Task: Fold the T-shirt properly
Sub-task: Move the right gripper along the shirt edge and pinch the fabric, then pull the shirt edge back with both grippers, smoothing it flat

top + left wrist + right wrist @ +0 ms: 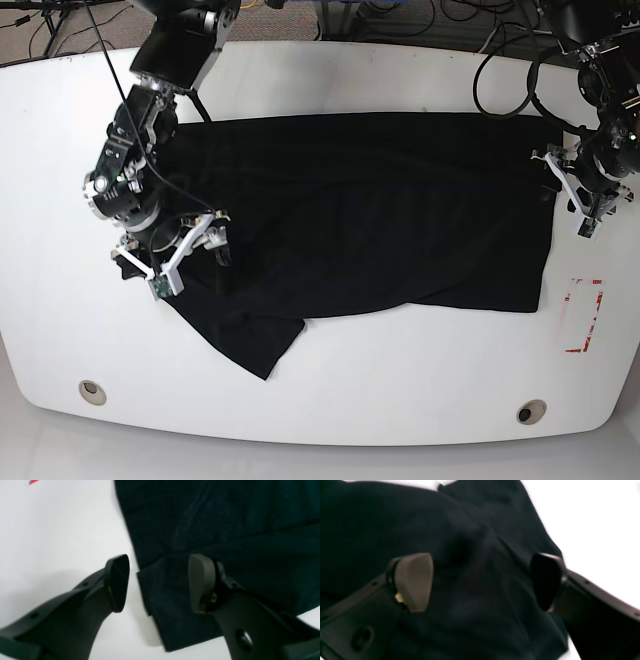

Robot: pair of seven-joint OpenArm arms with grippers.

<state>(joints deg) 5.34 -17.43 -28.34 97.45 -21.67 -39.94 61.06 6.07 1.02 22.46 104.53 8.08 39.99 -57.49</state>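
On the left of the base view the right arm's tool (190, 243) hung low over the left end of the large plain black soft-fabric T-shirt (370, 220); in the right wrist view its jaws were spread wide, a tan pad on one side and a dark pad on the other, with rumpled black cloth beneath and between them and nothing pinched. The T-shirt lay spread across the middle of the white oval worktop (320, 400), its long body running left to right, one loose corner trailing down toward the front edge at lower left. On the right of the base view the left arm's tool (575, 195) sat at the garment's right edge; the left wrist view showed its jaws parted, one finger over bare worktop and the other over a folded fabric edge, gripping nothing. Just beyond the shirt's lower right corner a small red outlined marking (582, 316) lay on the worktop; two round holes showed near the front edge.
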